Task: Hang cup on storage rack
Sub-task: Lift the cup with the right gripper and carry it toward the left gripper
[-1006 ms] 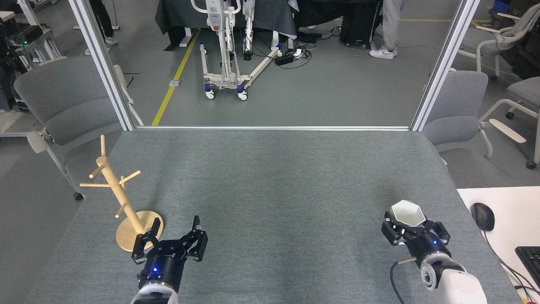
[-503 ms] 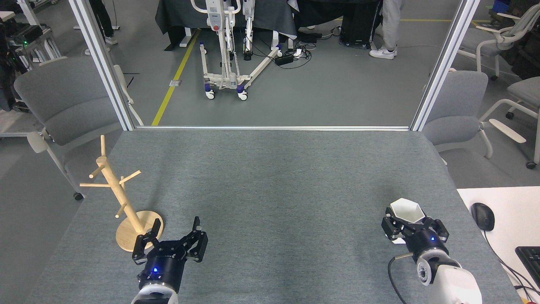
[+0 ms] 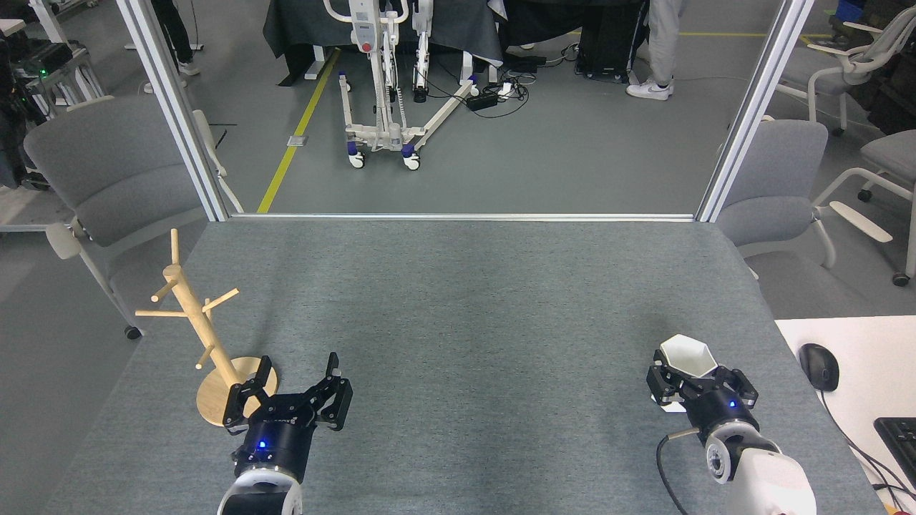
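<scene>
Counter (image 3: 458,322): grey, fine speckled weave. Cup (image 3: 687,355) in right hand (image 3: 698,390): matte white, plain, no pattern. Right hand: black, one small blue light. Left hand (image 3: 293,390): black, same blue light, white shell behind it. Storage rack (image 3: 197,322), just left of left hand: pale bamboo tone throughout. Mouse (image 3: 819,366), right of right hand: black, on white surface.

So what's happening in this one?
The right gripper is closed around a white cup near the table's right side, the cup upright. The wooden storage rack stands across the table at the left, its pegs bare. The left gripper is open beside the rack's base, holding nothing.
</scene>
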Action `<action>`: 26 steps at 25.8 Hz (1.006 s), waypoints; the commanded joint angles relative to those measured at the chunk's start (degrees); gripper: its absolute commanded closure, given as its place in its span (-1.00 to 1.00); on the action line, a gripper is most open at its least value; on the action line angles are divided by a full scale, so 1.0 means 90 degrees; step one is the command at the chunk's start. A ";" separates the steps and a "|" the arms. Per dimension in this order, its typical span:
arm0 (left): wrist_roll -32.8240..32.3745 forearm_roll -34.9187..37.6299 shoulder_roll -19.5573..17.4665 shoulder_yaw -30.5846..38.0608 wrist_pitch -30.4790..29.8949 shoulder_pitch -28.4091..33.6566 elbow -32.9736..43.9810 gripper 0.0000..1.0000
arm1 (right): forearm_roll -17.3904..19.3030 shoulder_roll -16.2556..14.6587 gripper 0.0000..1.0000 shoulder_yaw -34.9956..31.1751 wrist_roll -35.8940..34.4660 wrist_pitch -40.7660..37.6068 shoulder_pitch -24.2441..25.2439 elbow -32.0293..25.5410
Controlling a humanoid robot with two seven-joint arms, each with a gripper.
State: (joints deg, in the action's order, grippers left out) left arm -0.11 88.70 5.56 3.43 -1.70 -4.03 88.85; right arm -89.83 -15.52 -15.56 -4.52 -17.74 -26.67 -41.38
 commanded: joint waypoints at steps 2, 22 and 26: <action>-0.0027 -0.0002 -0.0062 -0.0001 -0.0007 -0.0235 0.0001 -0.99 | 0.0001 -0.0004 0.75 0.0000 0.0043 -0.0011 0.0004 -0.0041; 0.0061 0.0027 -0.0081 -0.0586 -0.0563 0.0262 0.0089 -0.99 | 0.0645 0.0231 0.97 0.0029 0.4349 0.1736 0.0073 -0.4934; 0.0051 0.0047 -0.0101 -0.1133 -0.1022 0.0516 0.0313 -0.98 | 0.0675 0.0426 1.00 0.0527 0.5277 0.2332 -0.0005 -0.5842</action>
State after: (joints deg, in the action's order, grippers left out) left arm 0.40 89.00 4.79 -3.32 -8.13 -1.01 90.40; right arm -83.99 -12.96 -13.79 37.37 -0.60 -26.28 -87.82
